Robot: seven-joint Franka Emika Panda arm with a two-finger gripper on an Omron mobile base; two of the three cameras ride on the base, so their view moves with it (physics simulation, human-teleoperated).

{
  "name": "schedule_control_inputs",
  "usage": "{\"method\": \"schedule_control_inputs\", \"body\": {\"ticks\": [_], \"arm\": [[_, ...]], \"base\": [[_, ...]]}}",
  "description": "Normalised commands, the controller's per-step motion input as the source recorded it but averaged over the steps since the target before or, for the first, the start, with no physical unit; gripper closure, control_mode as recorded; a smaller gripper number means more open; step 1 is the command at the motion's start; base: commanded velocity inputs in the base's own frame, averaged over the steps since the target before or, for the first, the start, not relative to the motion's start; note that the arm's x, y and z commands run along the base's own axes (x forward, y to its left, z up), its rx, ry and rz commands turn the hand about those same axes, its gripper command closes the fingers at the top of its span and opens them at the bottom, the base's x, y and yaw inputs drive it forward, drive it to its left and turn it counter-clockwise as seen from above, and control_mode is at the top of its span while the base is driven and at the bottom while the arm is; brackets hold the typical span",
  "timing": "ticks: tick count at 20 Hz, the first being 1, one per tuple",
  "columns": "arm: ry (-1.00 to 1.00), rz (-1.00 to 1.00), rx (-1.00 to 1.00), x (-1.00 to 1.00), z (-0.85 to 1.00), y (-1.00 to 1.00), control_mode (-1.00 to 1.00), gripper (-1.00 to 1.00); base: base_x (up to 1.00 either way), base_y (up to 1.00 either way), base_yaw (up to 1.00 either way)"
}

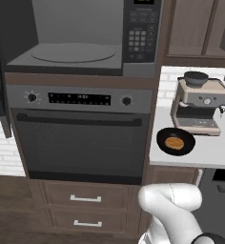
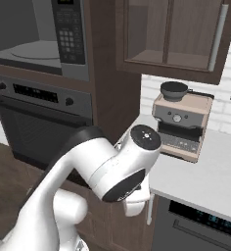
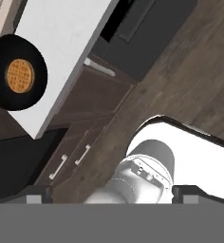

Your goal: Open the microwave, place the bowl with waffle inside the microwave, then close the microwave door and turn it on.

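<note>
Bowl with waffle (image 1: 175, 141) on counter (image 1: 214, 150), before coffee machine (image 1: 200, 106).

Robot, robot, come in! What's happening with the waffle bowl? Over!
Gripper open, empty. Microwave open. Bowl with waffle on counter beside coffee machine. Path clear.

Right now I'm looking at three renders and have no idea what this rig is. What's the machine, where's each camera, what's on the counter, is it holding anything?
It is a white robot arm on a base that drives, in a simulated kitchen. Two pictures come from cameras on the base, behind the arm to its left and right. The third comes from a camera on the hand, looking along the claw, so it is tilted.

The microwave sits above the oven. Its cavity and turntable are exposed, and the microwave door is swung out at the left. On the white counter stand a coffee machine and, in front of it near the edge, the bowl with waffle.

The claw is open and holds nothing.
</note>
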Motion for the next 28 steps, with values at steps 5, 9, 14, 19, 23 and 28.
{"method": "schedule_control_inputs", "body": {"ticks": [5, 9, 14, 19, 23, 28], "arm": [[-0.03, 0.11, 0.03, 0.56, -0.41, -0.04, -1.00, -1.00], [-0.08, 0.06, 0.08, 0.58, -0.19, 0.00, -1.00, -1.00], [-0.19, 0.05, 0.10, 0.51, -0.07, 0.00, -1.00, -1.00], [-0.19, 0.02, 0.07, 0.39, -0.04, 0.00, -1.00, -1.00], [0.01, 0.00, -0.01, 0.44, -0.16, 0.00, -1.00, -1.00], [0.12, 0.00, -0.03, 0.55, -0.20, 0.00, -1.00, -1.00]], "base": [[0.00, 0.00, 0.00], [0.00, 0.00, 0.00], [0.00, 0.00, 0.00], [0.00, 0.00, 0.00], [0.00, 0.00, 0.00], [0.00, 0.00, 0.00]]}}
